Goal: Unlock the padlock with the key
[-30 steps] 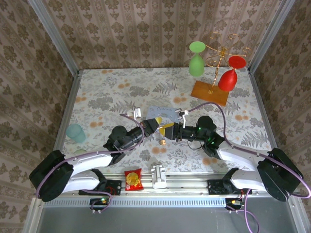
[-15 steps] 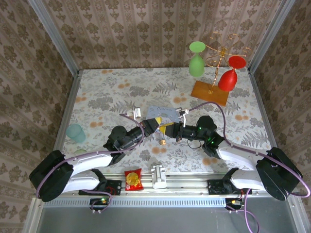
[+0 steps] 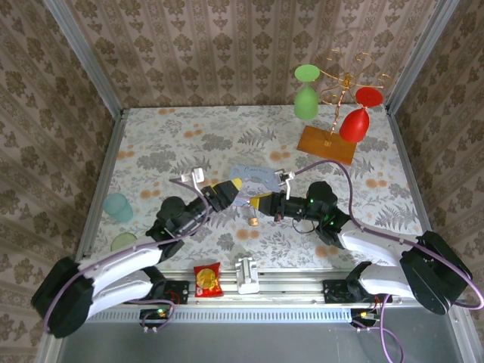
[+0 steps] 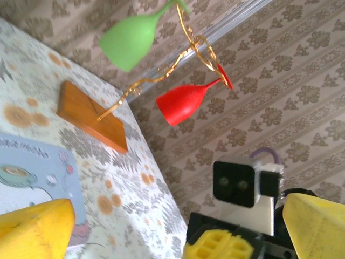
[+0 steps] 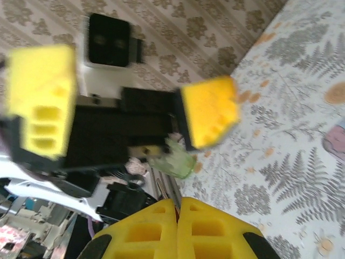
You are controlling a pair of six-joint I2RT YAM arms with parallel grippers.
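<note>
Seen from above, two robot arms reach from the near edge of a floral-patterned counter (image 3: 166, 144) and meet at its middle. The left hand (image 3: 233, 189) and the right hand (image 3: 259, 202) point at each other, close but apart, just near of a pale blue mat (image 3: 253, 174). The padlock (image 3: 254, 221), a tiny brass speck, lies on the counter just near of the two hands, touched by neither. At the far right, a gold wire stand (image 3: 340, 83) on a wooden base (image 3: 325, 144) holds a green cup (image 3: 305, 94) and a red cup (image 3: 355, 121). At the near edge lie a red snack packet (image 3: 206, 280) and a white block (image 3: 247, 274). In the left wrist view, the left hand's yellow fingers (image 4: 38, 229) sit at the two bottom corners, spread wide and released, with nothing between them. The right hand (image 4: 218, 245) faces the lens at bottom centre. In the right wrist view, the right hand's yellow pads (image 5: 151, 232) are pressed together, clenched. Whether the thin key is pinched between them cannot be told. Opposite, the left hand (image 5: 126, 108) appears blurred with its fingers parted. As a judgement, the task is at an early stage. The padlock is not yet held, no key is seen in it, and whether its shackle is open is too small to tell. Steadying the padlock, inserting the key and turning it appear left to do.
</note>
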